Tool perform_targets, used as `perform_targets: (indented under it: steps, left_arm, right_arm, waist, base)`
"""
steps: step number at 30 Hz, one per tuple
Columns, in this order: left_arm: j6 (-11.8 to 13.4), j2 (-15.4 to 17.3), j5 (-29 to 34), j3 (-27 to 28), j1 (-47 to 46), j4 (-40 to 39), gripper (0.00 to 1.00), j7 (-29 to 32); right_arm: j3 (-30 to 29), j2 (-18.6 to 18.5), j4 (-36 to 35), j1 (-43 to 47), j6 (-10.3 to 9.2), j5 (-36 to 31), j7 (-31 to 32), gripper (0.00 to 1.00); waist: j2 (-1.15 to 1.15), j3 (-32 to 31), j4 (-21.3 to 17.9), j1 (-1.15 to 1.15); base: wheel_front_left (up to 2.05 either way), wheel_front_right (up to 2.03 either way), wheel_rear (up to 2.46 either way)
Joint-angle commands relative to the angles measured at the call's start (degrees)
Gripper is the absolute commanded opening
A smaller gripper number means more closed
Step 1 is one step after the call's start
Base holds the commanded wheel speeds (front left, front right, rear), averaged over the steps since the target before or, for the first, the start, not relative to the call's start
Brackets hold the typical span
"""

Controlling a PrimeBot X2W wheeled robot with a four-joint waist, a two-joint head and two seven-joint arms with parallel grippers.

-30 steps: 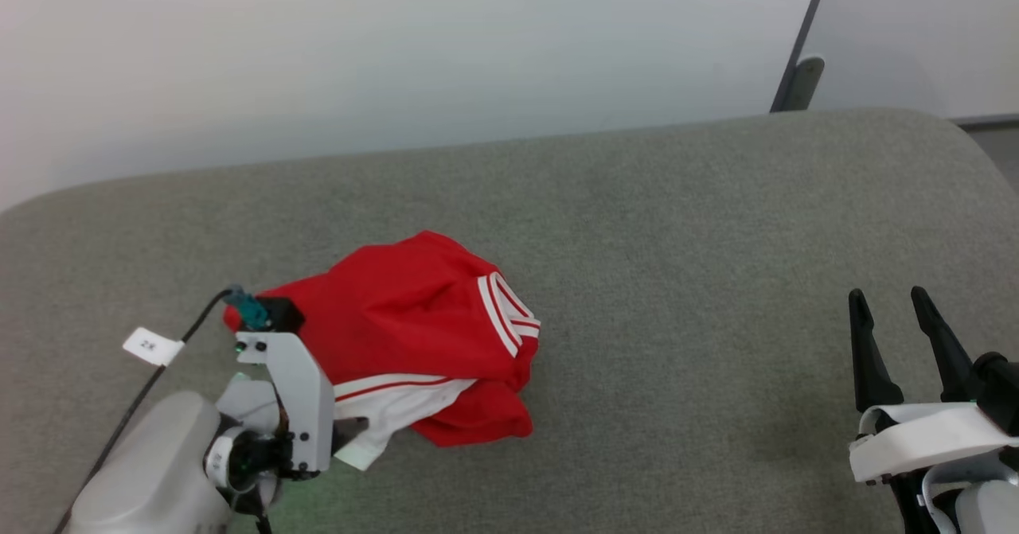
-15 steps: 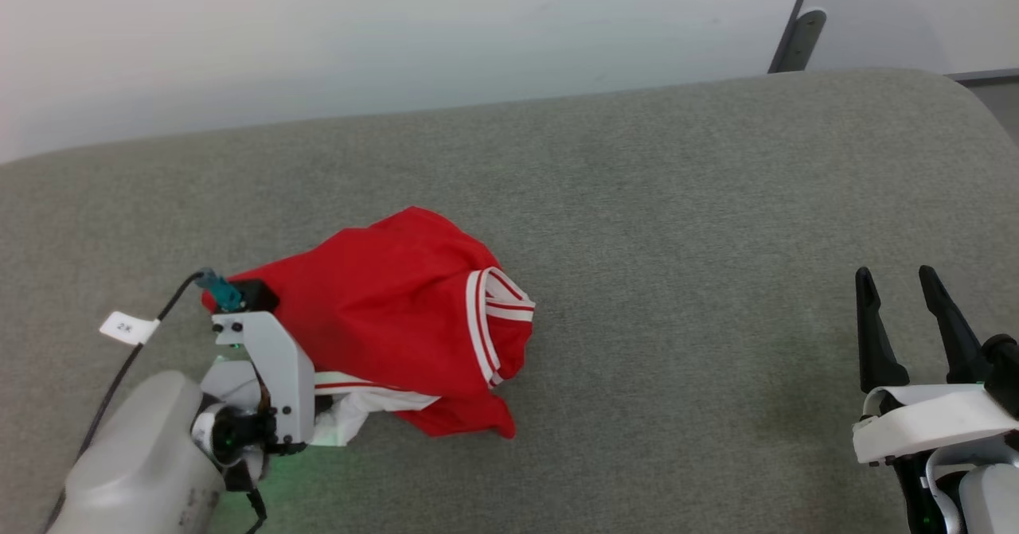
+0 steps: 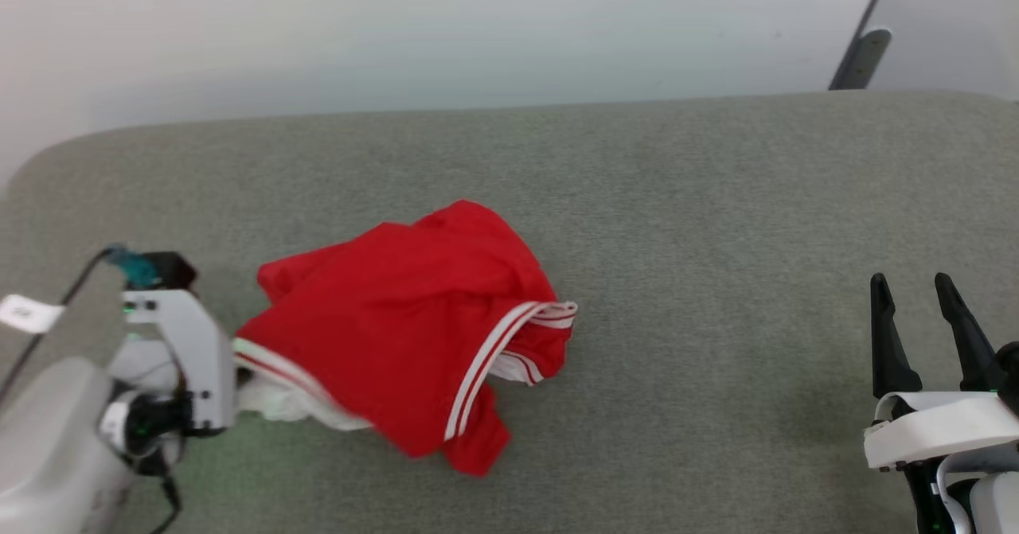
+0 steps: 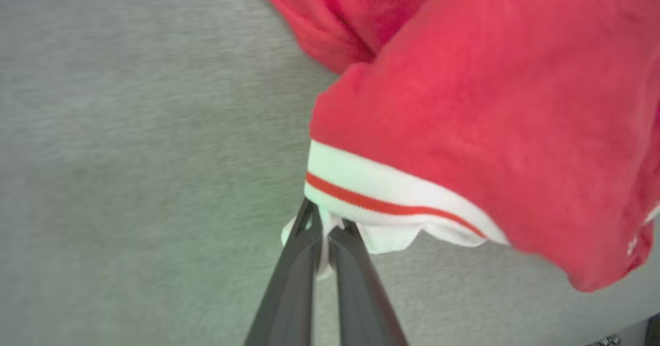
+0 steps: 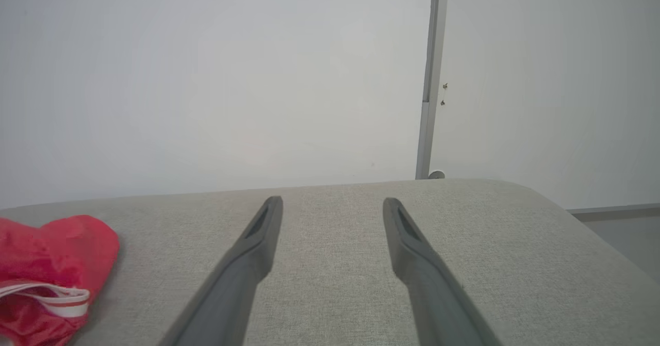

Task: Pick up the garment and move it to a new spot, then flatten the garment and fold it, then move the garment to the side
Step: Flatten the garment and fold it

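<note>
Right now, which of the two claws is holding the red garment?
The left claw: it is pinched shut on the garment's white edge. The right claw stands open, apart from it, over the grey cushion.

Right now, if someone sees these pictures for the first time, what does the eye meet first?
The bright red garment, crumpled and white-striped, stands out on the grey padded surface, left of centre in the head view. The left gripper is shut on its white edge. The right gripper stands open at the lower right, apart from it.
</note>
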Motion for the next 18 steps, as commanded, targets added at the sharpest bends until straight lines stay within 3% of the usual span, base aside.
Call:
perform_targets:
  steps: [1, 12, 18]
  left_arm:
    - [0.5, 0.6, 0.2, 0.3, 0.7, -0.7, 0.0, -0.1]
    - [6.2, 9.3, 5.1, 0.2, 5.0, -3.6, 0.0, -1.5]
    - [8.4, 8.7, 6.9, -0.8, 5.8, 0.5, 0.0, -2.8]
  right_arm:
    - [0.0, 0.0, -0.2, 0.3, -0.06, -0.4, -0.3, 1.0]
    - [1.0, 0.0, 0.1, -0.7, -0.06, -0.4, -0.3, 1.0]
    - [1.9, -0.3, 0.4, -0.8, -0.07, 0.2, -0.3, 1.0]
  waist:
    - [0.0, -0.4, 0.9, 0.0]
    - [0.0, -0.3, 2.4, 0.0]
    - [0.0, -0.1, 1.8, 0.0]
  base:
    - [0.0, 0.0, 0.0]
    - [0.0, 0.0, 0.0]
    - [0.0, 0.0, 0.0]
